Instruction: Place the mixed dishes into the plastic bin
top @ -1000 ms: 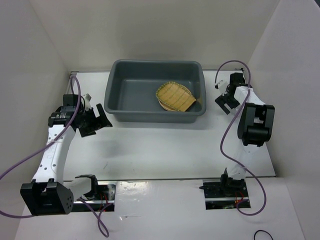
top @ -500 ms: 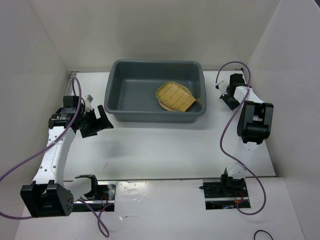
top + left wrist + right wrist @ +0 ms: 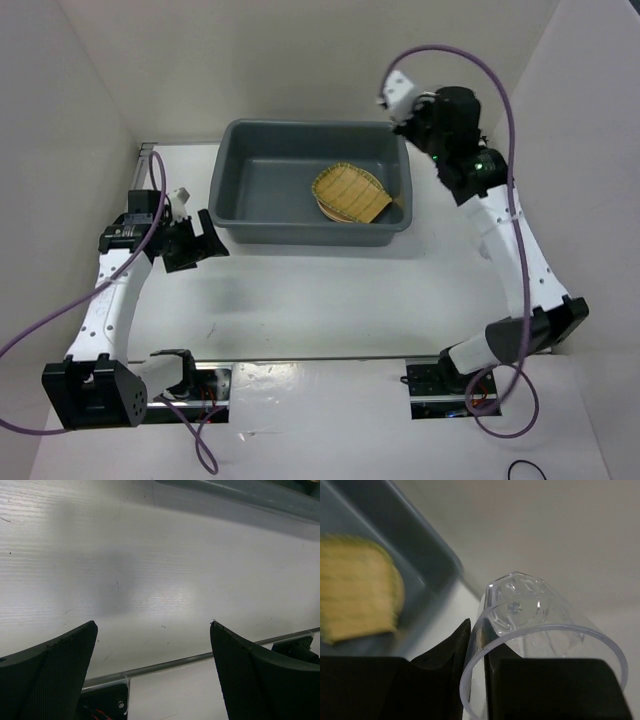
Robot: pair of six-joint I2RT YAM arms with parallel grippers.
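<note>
White table (image 3: 320, 300), white walls (image 3: 300, 60). Grey bin (image 3: 232, 195) at back, yellow tray (image 3: 350, 193) inside. Right gripper (image 3: 476, 647) over bin's far corner, pinching rim of clear cup (image 3: 535, 610); left gripper (image 3: 152, 652) wide, empty. Next, likely: lower, release inside.

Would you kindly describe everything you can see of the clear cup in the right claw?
The clear cup is a transparent, plastic-looking tumbler with a faceted base and round rim. It is tilted, mouth towards the wrist camera. The right claw pinches its wall, one finger inside, one outside, beside the plastic bin.
</note>
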